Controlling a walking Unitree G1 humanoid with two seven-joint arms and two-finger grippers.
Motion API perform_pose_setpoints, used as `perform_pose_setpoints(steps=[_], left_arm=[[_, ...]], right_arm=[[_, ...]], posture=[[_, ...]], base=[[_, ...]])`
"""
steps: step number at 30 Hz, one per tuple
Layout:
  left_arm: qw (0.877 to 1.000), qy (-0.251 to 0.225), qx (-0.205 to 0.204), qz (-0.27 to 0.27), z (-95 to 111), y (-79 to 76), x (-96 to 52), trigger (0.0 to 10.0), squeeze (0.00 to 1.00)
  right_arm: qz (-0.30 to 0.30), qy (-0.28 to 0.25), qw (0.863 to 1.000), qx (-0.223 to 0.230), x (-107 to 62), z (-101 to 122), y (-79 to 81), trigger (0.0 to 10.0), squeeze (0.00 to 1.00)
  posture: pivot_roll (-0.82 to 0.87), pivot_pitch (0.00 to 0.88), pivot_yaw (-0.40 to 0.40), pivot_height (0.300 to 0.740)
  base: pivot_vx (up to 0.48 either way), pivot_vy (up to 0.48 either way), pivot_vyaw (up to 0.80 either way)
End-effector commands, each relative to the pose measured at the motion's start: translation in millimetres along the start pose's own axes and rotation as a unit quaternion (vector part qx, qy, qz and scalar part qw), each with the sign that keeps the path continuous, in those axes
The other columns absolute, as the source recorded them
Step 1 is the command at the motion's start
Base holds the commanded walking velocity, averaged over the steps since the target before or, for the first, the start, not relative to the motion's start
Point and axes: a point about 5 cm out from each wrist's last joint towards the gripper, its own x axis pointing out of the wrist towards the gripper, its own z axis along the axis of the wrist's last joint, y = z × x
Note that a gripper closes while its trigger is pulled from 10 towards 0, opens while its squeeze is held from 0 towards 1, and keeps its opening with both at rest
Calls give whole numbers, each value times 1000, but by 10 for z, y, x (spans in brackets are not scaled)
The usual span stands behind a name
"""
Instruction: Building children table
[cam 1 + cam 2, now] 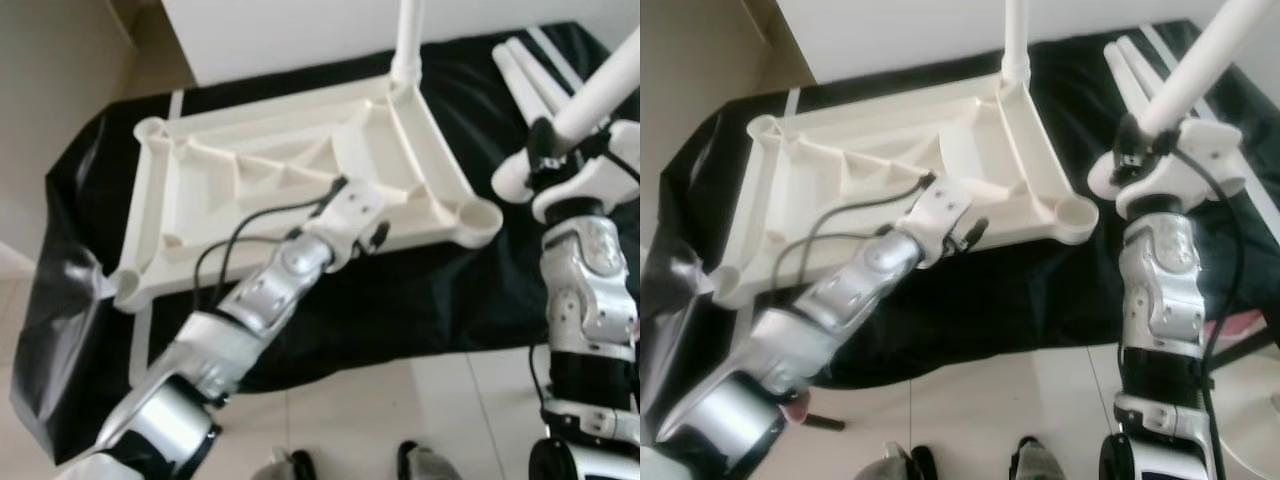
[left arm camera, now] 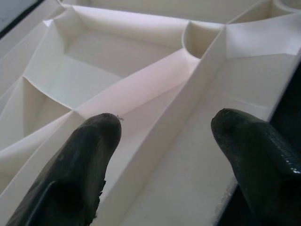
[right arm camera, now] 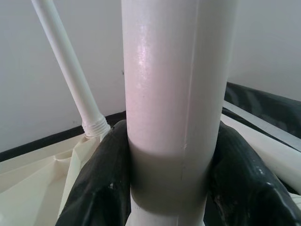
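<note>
A white plastic tabletop (image 1: 260,170) lies upside down on a black cloth, ribs and corner sockets facing up. One white leg (image 1: 408,40) stands screwed into its far right corner. My left gripper (image 2: 164,141) is open just above the tabletop's near rim, one finger over the ribs and one at the edge. My right gripper (image 3: 171,183) is shut on a second white leg (image 1: 600,90), held tilted in the air to the right of the tabletop, its lower end near the empty near right socket (image 1: 480,215).
Two more white legs (image 1: 530,70) lie on the black cloth (image 1: 400,300) at the far right. A white wall panel stands behind the tabletop. Pale tiled floor (image 1: 400,420) runs along the near side, with feet showing at the bottom edge.
</note>
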Motion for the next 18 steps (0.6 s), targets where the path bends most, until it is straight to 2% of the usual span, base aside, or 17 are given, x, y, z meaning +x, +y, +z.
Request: perform_pose_setpoints(steps=[1, 3, 5, 7, 9, 13, 16, 18], left_arm=[[920, 83, -48, -380, -353, -459, -234, 10000, 0], [908, 76, -68, -406, -312, -466, -331, 10000, 0], [904, 73, -74, -414, -291, -460, -373, 10000, 0], [893, 71, -89, -436, -254, -439, -485, 10000, 0], [890, 69, -89, -443, -243, -429, -532, 10000, 0], [875, 86, -74, -471, -297, -403, -742, 10000, 0], [869, 96, -63, -481, -335, -396, -824, 10000, 0], [871, 111, -43, -477, -409, -342, -874, 10000, 0]], right_arm=[[6, -1, 1000, 7, 3, -7, 23, 10000, 0], [8, 1, 1000, 8, 14, -16, 36, 10000, 0], [9, 1, 1000, 9, 20, -19, 44, 10000, 0], [13, 2, 1000, 11, 29, -23, 59, 10000, 0], [16, 2, 1000, 11, 33, -24, 66, 10000, 0], [38, 12, 999, 13, 38, -59, 117, 10000, 0], [49, 18, 999, 15, 31, -81, 146, 10000, 0], [64, 22, 998, 14, 24, -104, 186, 10000, 0]], posture=[[-64, 215, 134, 740], [-60, 213, 131, 740], [-60, 213, 131, 740], [-58, 209, 126, 740], [-58, 209, 126, 740], [-57, 200, 114, 740], [-59, 193, 108, 740], [-58, 187, 100, 740]], base=[[0, 0, 0], [0, 0, 0], [0, 0, 0], [0, 0, 0], [0, 0, 0], [0, 0, 0], [0, 0, 0], [0, 0, 0]])
